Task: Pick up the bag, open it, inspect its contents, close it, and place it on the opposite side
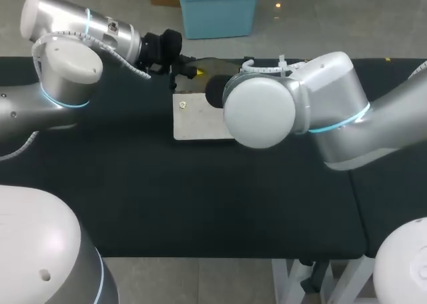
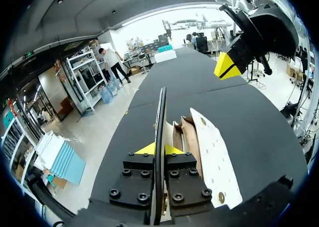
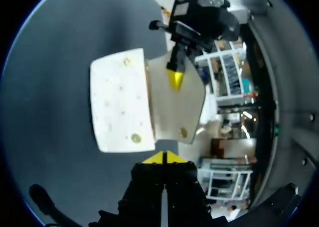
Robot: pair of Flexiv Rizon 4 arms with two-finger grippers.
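The bag (image 1: pixel 197 121) is a flat, pale pouch on the black table (image 1: pixel 200 197), towards its far middle, and in the head view the right arm's wrist hides part of it. Its body seems to rest on the cloth, while its beige flap (image 3: pixel 174 105) stands raised, showing brown paper-like layers (image 2: pixel 187 137) at the mouth. It looks light and thin. The flap keeps its shape when lifted, so I judge it fairly stiff sheet rather than limp fabric, likely to crease if bent hard and to slide on the table if pushed. The best holds are its thin edges: the flap's free edge near the metal snap studs (image 3: pixel 135 137), and the lip of the front panel to spread the mouth. Closing probably needs firm pressure on the studs. The left gripper (image 2: pixel 158 150) is clamped on the flap's edge, one finger on each face. The right gripper (image 3: pixel 163 158) hangs just beside the bag, its tips together with nothing between them.
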